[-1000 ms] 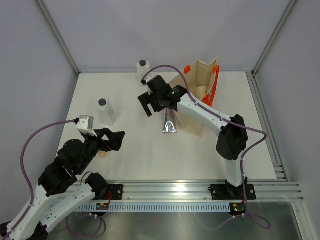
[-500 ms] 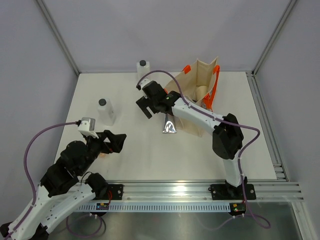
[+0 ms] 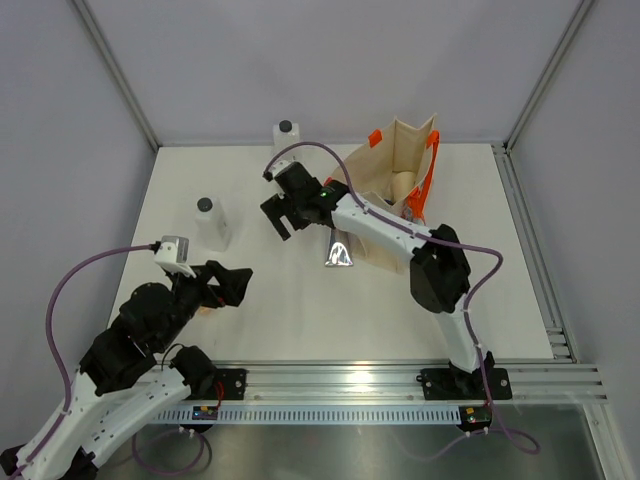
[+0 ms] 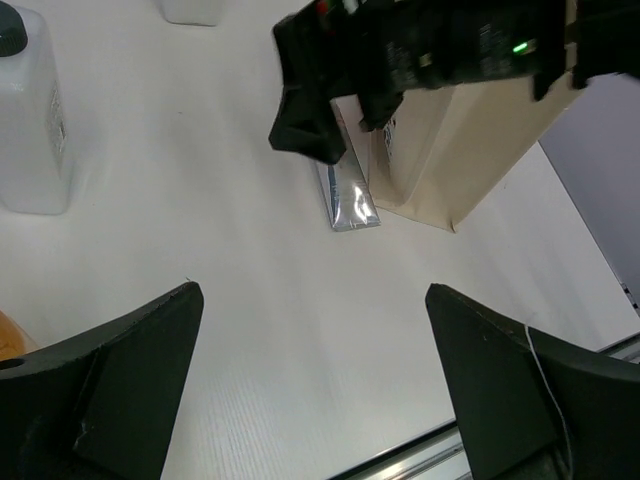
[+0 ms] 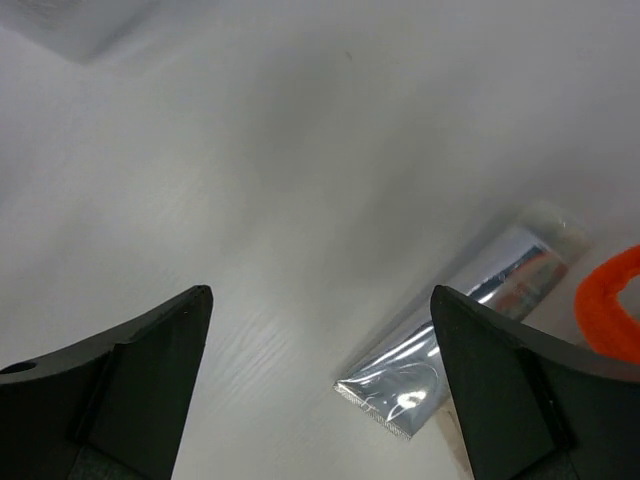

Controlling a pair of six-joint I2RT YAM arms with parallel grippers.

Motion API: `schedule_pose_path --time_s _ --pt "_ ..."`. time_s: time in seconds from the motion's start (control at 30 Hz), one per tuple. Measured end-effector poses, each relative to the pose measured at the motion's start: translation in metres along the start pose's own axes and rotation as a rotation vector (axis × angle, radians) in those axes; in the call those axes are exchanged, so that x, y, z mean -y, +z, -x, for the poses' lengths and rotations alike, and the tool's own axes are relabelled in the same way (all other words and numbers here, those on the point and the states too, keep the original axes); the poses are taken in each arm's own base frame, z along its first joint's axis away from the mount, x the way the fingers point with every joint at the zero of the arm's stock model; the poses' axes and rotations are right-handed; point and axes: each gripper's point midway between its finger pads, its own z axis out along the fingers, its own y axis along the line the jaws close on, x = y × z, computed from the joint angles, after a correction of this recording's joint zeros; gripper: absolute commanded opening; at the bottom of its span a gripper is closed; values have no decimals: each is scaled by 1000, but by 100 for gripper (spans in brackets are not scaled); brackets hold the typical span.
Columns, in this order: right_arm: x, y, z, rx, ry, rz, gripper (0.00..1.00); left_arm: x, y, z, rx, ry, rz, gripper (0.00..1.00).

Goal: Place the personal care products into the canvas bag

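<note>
- The left claw is hovering nearest, jaws gaping wide and holding nothing.
- 1 clear black-capped plastic bottle is standing just beyond it.
- The right claw is hanging wide and empty, with the flat silver foil tube lying near its right side.
- The beige canvas bag with orange handles is standing further right, just beside the tube.
- A 2nd clear black-capped bottle is standing beyond the right claw.

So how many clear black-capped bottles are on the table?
2. One bottle stands at the table's far edge, left of the canvas bag; the other bottle stands toward the left side. Any inside the bag would be hidden.
</note>
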Motion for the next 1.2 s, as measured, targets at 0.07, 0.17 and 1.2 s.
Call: schedule_pose_path --time_s 0.07,0.17,1.2 --pt "15 30 -33 -88 74 -123 100 0 -1 0 0 -4 -3 99" --pt "38 52 -77 -187 129 -293 99 0 -2 -1 3 -10 -5 99" --pt "115 89 -132 -291 480 -285 41 -1 4 -18 -45 -39 -6 99"
